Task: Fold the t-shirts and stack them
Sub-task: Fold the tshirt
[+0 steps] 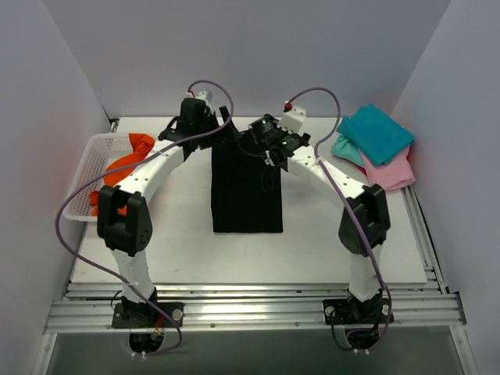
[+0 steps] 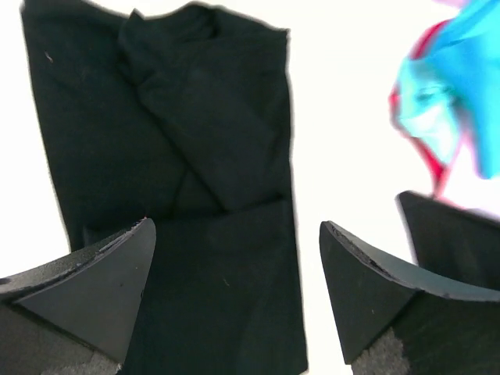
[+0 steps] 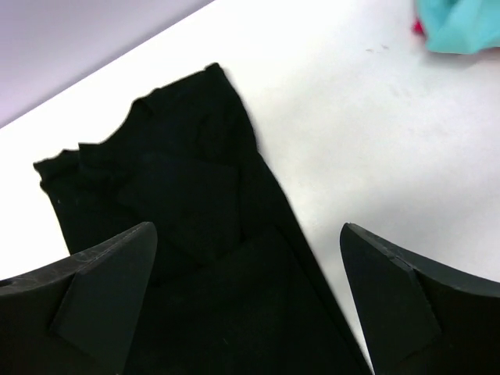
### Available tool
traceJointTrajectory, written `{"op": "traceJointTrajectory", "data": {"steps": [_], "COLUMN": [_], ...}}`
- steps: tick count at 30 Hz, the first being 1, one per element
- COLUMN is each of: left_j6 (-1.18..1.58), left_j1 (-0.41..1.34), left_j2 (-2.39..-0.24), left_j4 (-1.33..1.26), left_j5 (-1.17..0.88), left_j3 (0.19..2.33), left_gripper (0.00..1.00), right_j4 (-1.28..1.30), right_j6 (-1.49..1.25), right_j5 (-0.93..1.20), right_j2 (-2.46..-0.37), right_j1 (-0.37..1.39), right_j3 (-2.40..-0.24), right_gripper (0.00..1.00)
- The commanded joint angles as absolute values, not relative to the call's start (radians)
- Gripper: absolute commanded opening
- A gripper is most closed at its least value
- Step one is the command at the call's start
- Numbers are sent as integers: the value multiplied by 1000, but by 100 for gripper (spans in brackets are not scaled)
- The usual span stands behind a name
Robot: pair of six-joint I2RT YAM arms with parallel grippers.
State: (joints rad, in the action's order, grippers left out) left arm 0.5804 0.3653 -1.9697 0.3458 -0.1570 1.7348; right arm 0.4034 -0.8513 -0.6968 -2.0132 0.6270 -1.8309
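The black t-shirt (image 1: pixel 247 191) lies flat mid-table, folded into a long narrow strip with its sleeves tucked across the top. Both grippers hover over its far end. My left gripper (image 1: pixel 212 129) stands open above the shirt's far left corner; in the left wrist view the black cloth (image 2: pixel 195 156) lies below the spread jaws (image 2: pixel 234 226), nothing between them. My right gripper (image 1: pixel 269 152) is open too, and in the right wrist view its jaws (image 3: pixel 248 226) straddle the shirt's edge (image 3: pixel 180 219) without gripping it. A teal t-shirt (image 1: pixel 376 133) rests on a pink one (image 1: pixel 394 173) at the back right. An orange t-shirt (image 1: pixel 129 160) hangs in the basket.
A white mesh basket (image 1: pixel 84 176) stands at the left edge of the table. Grey walls close in the back and both sides. The teal cloth (image 2: pixel 453 86) shows at the right of the left wrist view and in the top right corner (image 3: pixel 469 27) of the right wrist view.
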Motion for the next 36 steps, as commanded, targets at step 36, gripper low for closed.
{"op": "traceJointTrajectory", "data": {"steps": [36], "left_j6": [913], "left_j1": [571], "left_j2": [-1434], "left_j4": [-305], "left_j5": [64], "left_j3": [476], "left_gripper": [94], "right_j4": [-299], "right_j6": [-930], "right_j5": [-393], "right_j2": [-1344], "right_j1": [753], "right_j3": [-515], "right_gripper": [100]}}
